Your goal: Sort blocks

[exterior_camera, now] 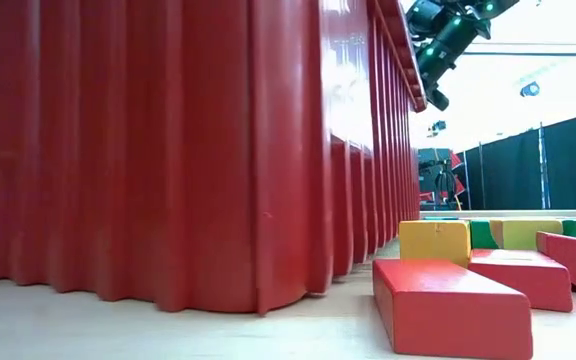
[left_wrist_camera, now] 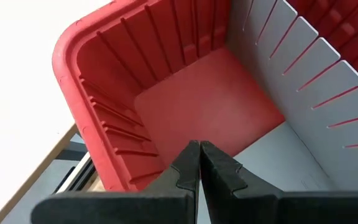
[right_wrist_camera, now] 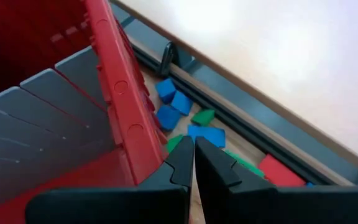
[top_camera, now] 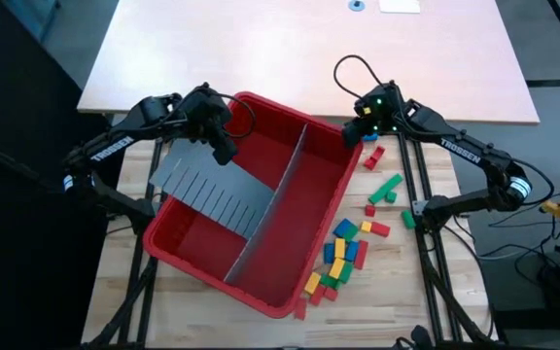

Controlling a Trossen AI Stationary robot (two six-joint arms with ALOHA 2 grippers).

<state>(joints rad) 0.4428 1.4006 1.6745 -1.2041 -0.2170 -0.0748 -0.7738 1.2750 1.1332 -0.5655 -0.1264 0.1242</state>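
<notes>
the sorting looks barely begun, if at all: the blocks (top_camera: 346,255) lie scattered on the table (top_camera: 124,292) along the right side of the red bin (top_camera: 202,262), none visibly grouped by colour, and the bin's compartments, as far as they show, hold no blocks, only the grey dividers (top_camera: 212,190). the left gripper (top_camera: 224,148) hangs over the bin's far left corner with its fingers pressed together on nothing, and the right gripper (top_camera: 355,134) hovers at the bin's far right corner, also closed and empty, above a few blue and green blocks. every block seems left to pick up.
</notes>
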